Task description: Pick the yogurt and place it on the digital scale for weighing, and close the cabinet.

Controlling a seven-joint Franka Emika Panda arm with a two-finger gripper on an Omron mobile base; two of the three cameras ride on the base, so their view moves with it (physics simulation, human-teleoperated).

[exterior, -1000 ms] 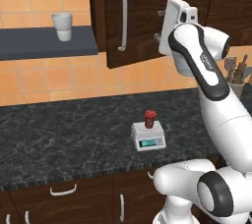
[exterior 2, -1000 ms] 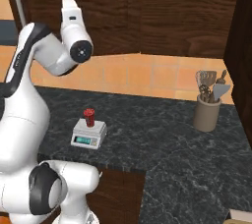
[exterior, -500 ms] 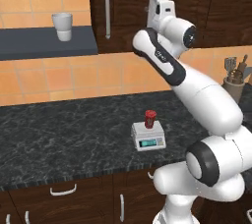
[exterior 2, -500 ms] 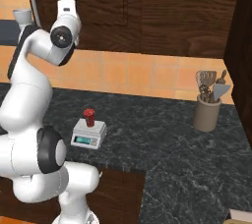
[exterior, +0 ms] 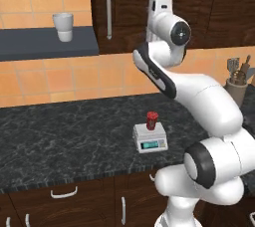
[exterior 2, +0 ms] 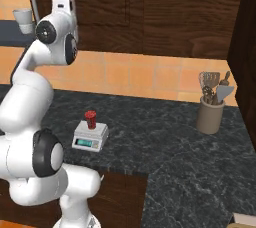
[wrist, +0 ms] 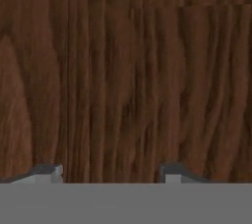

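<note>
I am holding the arm raised high, elbow bent, with the wrist turned so the hand is facing straight ahead. In the hand view the gripper (wrist: 110, 171) is showing two finger tips (wrist: 47, 171) standing well apart with nothing between them.

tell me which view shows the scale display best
The left base view: the scale faces that camera, so its greenish display reads front-on, with the yogurt standing on the plate. The right base view shows the scale at an angle, display slanted. The hand view shows dark wood grain.
</note>
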